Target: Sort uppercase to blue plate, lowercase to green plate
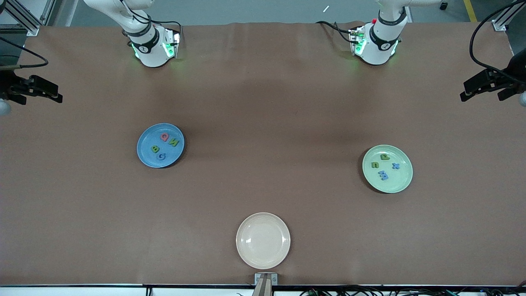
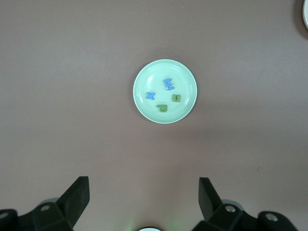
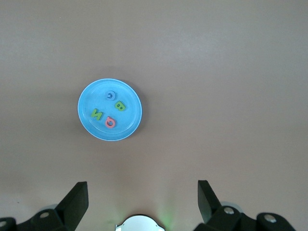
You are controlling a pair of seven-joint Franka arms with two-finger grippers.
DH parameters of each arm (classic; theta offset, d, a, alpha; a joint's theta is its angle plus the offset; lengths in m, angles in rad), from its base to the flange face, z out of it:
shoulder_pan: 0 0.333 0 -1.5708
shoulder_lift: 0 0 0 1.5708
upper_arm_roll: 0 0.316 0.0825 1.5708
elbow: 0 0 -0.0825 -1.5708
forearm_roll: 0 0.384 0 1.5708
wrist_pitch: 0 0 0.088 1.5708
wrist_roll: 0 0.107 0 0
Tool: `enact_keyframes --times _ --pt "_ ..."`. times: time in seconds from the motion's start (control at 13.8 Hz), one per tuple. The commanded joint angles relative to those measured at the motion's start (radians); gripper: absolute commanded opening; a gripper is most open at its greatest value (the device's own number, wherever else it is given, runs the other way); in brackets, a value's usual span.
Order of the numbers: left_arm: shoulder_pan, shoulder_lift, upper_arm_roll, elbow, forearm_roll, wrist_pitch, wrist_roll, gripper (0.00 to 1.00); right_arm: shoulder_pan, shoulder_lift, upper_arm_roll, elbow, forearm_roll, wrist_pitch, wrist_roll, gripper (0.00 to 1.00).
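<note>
1. The capitals G, Q, B and N lie flat in the blue plate, each turned a different way.
2. The small letters n, m, x and p lie in the green plate; sorting looks finished.
3. Right gripper, high above the blue plate, is wide open and empty.
4. Left gripper, high above the green plate, likewise.
5. The beige plate holds nothing.

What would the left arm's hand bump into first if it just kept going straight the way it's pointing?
Probably the green plate. The left hand is open and points down at the brown surface, with the green plate of lowercase letters lying beneath its fingers, so it would likely land on the plate.
</note>
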Motion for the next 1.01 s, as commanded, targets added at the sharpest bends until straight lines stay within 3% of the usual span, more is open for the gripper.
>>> enact_keyframes --times 0.0,0.94 --pt "0.000 0.005 0.004 0.015 -0.002 0.017 0.010 1.00 0.011 -0.100 -0.010 -0.091 -0.008 0.015 -0.008 1.00" --pt "0.002 0.006 0.004 0.008 0.003 0.058 0.013 1.00 0.019 -0.090 -0.007 -0.052 0.018 0.034 -0.003 1.00"
